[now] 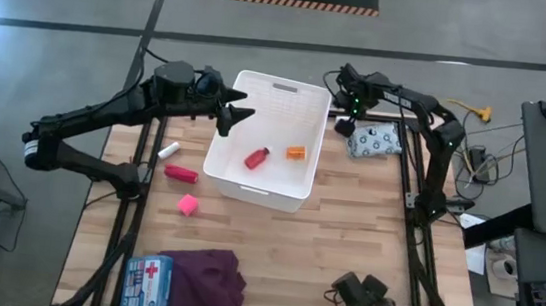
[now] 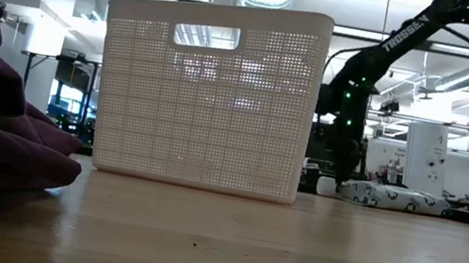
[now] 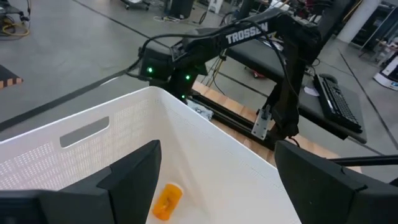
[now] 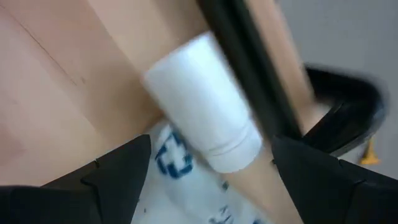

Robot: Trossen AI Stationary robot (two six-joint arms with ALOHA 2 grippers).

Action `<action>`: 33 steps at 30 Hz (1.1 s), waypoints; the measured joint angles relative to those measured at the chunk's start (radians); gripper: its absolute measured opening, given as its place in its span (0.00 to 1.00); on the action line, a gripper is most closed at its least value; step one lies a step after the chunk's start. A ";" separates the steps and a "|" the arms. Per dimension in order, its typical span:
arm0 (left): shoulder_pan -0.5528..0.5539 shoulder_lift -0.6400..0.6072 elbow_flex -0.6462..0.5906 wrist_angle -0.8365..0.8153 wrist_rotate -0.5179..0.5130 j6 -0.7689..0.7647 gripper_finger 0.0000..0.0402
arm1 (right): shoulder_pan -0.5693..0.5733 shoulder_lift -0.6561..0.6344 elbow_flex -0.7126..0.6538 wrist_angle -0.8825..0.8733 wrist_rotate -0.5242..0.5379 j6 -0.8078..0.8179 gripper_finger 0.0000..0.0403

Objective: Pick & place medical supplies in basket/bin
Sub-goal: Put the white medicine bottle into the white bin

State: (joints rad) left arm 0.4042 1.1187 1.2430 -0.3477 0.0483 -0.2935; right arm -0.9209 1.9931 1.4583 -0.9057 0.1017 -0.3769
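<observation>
Right wrist view gives me my right fingers [image 4: 211, 165] spread wide and empty above the white-blue patterned pouch [image 4: 186, 186], a white cylinder blurred across it. My left fingers [image 3: 217, 180] gape empty over the basket [image 1: 265, 132]; its orange pill bottle is in plain view.

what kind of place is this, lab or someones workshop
Most likely a robotics lab or test hall: a wooden table with two mounted arms, a concrete floor with hazard-striped marking, and a keyboard at a nearby workstation.
</observation>
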 joint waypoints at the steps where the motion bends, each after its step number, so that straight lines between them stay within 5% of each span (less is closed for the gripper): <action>1: 0.004 0.000 0.000 0.000 0.001 0.000 0.74 | 0.002 0.009 0.009 0.001 0.002 -0.013 0.81; 25: 0.051 0.000 -0.001 0.000 -0.002 0.003 0.74 | 0.046 0.051 -0.051 -0.013 -0.030 -0.015 0.81; 33: 0.051 0.000 -0.001 -0.001 -0.002 0.022 0.74 | 0.051 0.045 -0.056 0.027 -0.050 0.027 0.64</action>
State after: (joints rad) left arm 0.4553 1.1183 1.2423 -0.3485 0.0460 -0.2714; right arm -0.8700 2.0377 1.4019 -0.8784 0.0518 -0.3500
